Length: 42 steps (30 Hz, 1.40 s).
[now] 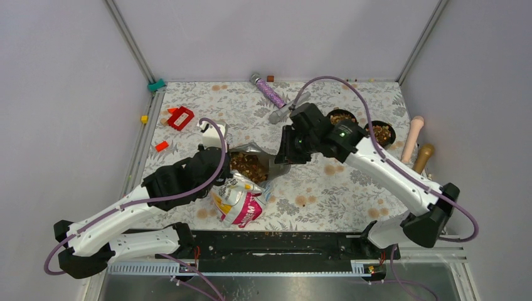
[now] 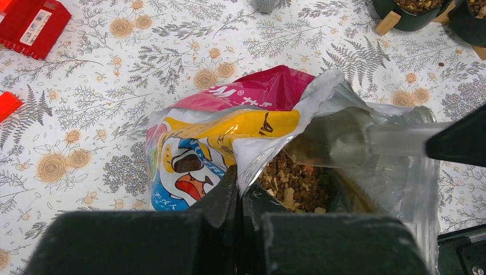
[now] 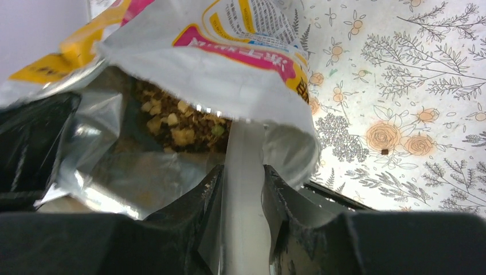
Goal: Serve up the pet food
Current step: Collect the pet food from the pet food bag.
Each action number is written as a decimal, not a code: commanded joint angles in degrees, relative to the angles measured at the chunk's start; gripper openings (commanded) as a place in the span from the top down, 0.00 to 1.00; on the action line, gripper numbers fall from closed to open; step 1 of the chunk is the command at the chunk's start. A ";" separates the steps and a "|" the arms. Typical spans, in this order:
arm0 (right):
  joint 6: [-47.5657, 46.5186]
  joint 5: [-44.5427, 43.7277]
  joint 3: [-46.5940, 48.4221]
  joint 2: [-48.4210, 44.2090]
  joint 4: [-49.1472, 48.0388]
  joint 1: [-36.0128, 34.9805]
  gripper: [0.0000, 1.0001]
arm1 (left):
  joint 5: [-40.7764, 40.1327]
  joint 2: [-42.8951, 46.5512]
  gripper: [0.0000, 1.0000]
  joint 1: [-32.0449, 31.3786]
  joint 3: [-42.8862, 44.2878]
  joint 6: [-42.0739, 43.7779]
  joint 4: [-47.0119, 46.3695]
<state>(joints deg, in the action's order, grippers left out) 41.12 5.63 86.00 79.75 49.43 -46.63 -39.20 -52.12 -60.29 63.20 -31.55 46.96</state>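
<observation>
1. While the left tool was clamped shut on the torn rim of the bag, the mouth stood open. That pinch should hold firm and a little raised so the foil lip does not fold over the opening.
2. Kibble lay inside the bag, low in the silver lining, and more sat in the two black bowls beyond the bag on the floral surface.
3. Right tool gripped the handle of a clear scoop, one jaw on each side. The scoop head was inside the bag mouth, above the kibble.
4. Step in hand, as I judged it: load the scoop. Push the head down and forward into the pile, not along the foil wall.
5. Tilt the mouth of the scoop up before withdrawing, then exit through the middle of the opening. The upper flap hung right over the handle and could knock pieces off.
6. Carry level to a bowl. Both looked well filled, so tip slowly over the centre to avoid spill.
7. Risk: dragging the bag with the scoop. The left tool should resist that pull.
</observation>
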 commanded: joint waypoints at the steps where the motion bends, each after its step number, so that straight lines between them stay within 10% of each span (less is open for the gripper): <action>1: 3.14 -9.67 1.93 4.38 -0.39 -2.84 1.00 | 0.04 1.27 1.00 -1.05 1.87 -0.87 -7.94; 13: 19.05 13.42 -17.78 4.60 -38.49 -3.47 1.00 | 0.34 1.13 1.00 -1.23 1.79 -1.04 -7.91; 24: 37.43 11.96 -37.83 -7.63 -69.80 -2.95 1.00 | 0.29 1.49 1.00 -1.67 1.77 -1.05 -7.93; 42: 39.29 1.49 -53.70 -33.75 -69.05 -2.32 1.00 | 0.56 1.49 1.00 -2.27 1.78 -1.23 -7.93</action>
<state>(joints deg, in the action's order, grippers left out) 78.22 11.29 33.98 49.71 -13.28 -49.12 -39.29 -52.21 -61.47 63.20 -31.57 47.90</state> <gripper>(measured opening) 0.345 0.016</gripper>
